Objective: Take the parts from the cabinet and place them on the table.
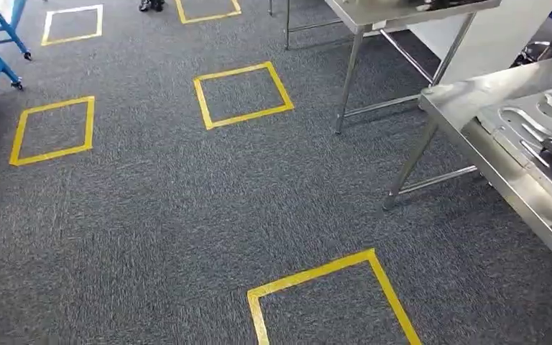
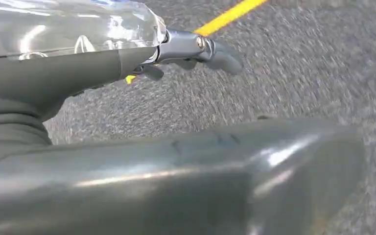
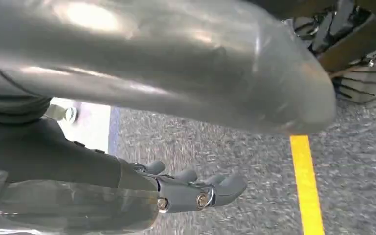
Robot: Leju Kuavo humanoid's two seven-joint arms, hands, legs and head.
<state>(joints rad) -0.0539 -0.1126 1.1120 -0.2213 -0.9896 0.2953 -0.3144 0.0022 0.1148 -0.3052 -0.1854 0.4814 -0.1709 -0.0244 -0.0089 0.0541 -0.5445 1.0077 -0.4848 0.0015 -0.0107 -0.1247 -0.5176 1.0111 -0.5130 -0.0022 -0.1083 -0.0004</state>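
- Flat silvery metal parts (image 1: pixel 539 133) with cut-out slots lie on the shiny steel desk (image 1: pixel 474 97) at the right.
- Yellow tape squares (image 1: pixel 242 94) mark the grey carpet floor (image 1: pixel 151 215).
- The left hand (image 2: pixel 186 51) hangs over the carpet, fingers loosely extended, holding nothing.
- The right hand (image 3: pixel 191 188) hangs likewise, fingers apart and empty.

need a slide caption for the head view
Head view over grey carpet marked with yellow tape squares, a steel table at right carrying flat metal parts.
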